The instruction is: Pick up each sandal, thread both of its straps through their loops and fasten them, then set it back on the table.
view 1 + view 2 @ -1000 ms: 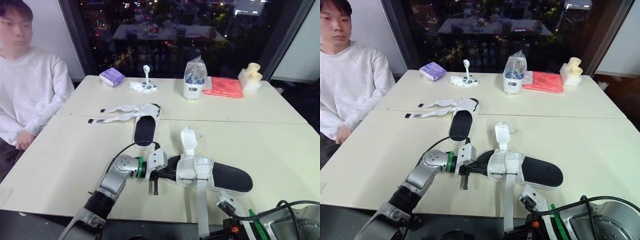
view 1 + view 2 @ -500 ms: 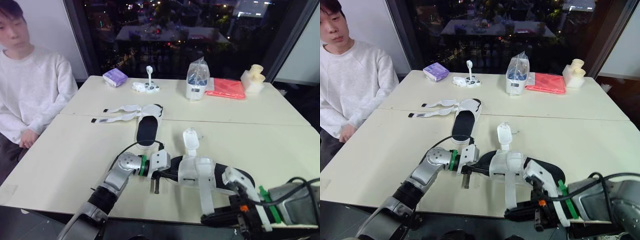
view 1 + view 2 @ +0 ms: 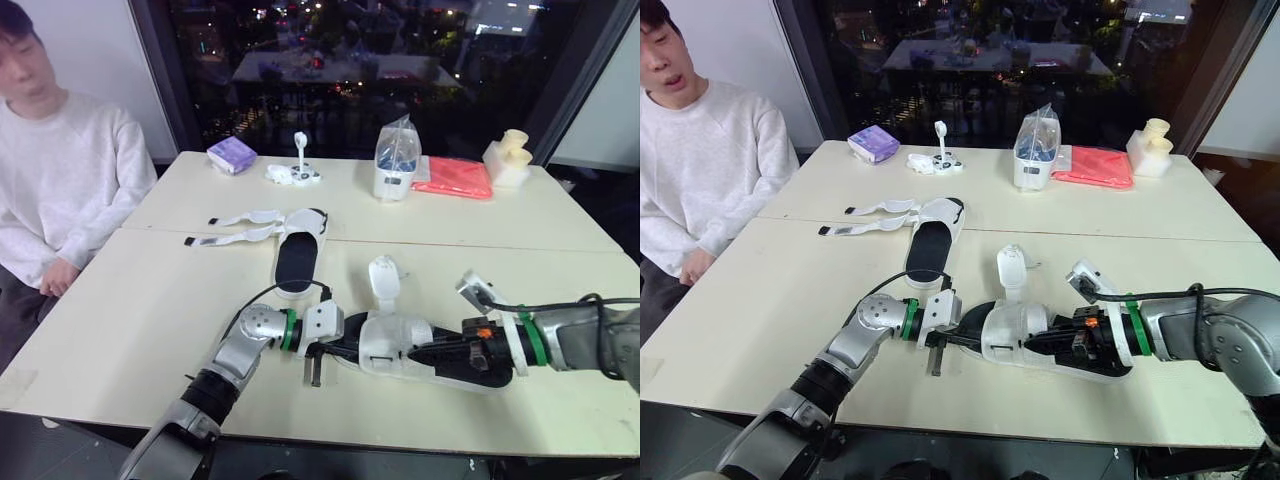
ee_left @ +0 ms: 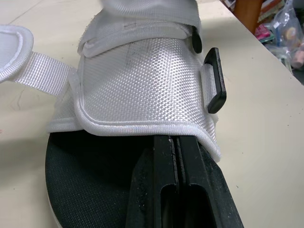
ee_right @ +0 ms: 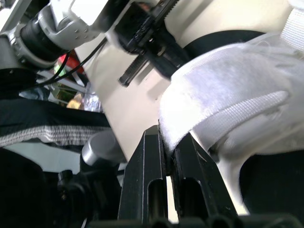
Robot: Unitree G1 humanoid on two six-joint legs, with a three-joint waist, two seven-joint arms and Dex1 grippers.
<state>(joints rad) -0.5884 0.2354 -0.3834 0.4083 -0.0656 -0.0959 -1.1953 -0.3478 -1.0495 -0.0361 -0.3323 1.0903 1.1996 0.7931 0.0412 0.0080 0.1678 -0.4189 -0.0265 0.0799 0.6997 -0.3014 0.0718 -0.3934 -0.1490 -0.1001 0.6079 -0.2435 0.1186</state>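
Observation:
The near sandal point(image 3: 386, 336), black-soled with a white upper, lies at the table's front centre. My left gripper point(image 3: 350, 352) holds its left end, fingers point(image 4: 176, 175) shut on the insole with their tips under the white upper. From the right, my right gripper point(image 3: 418, 354) reaches across the sole and is shut on the sandal's white strap point(image 5: 223, 95), folded over the upper. Its other strap point(image 3: 382, 280) lies loose, pointing away. A black loop point(image 4: 214, 80) sits on the upper's side. The second sandal point(image 3: 295, 258) lies farther back with both straps point(image 3: 235, 228) spread out to the left.
A person in a white sweater sits at the table's left side. Along the far edge of the table point(image 3: 150, 300) stand a purple packet point(image 3: 232, 154), a small white object point(image 3: 295, 172), a clear bag point(image 3: 393, 160), a red cloth point(image 3: 455, 177) and a white block point(image 3: 508, 155).
My right arm rose from below the table's front edge and reached in from the right. The strap that hung over the edge is now pinched and folded over the sandal. The left gripper stayed put.

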